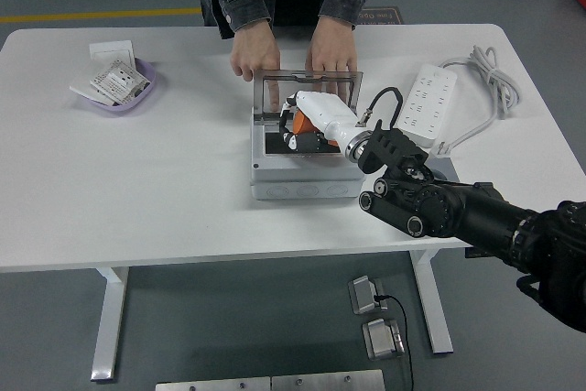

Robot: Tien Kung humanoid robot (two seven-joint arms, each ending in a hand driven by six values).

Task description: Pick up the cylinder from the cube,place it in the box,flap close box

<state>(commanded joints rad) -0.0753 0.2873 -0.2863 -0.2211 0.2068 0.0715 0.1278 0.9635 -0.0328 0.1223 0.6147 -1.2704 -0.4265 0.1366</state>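
A grey box (302, 188) stands at the table's middle, and its clear lid (271, 82) is raised at the far side. My right hand (292, 131), white with dark fingers, reaches in from the right over the open box. Its fingers are curled around an orange cylinder (289, 119) just above the box's dark inside. The hand hides most of what lies in the box, and part of the grey cube shows behind my right arm. A person across the table rests one hand (249, 57) and the other hand (330, 50) behind the lid.
A white power strip (428, 103) with its cable lies to the right of the box. At the far left a purple bowl (139, 93) holds paper packets (114, 81), with a white card (112, 47) behind it.
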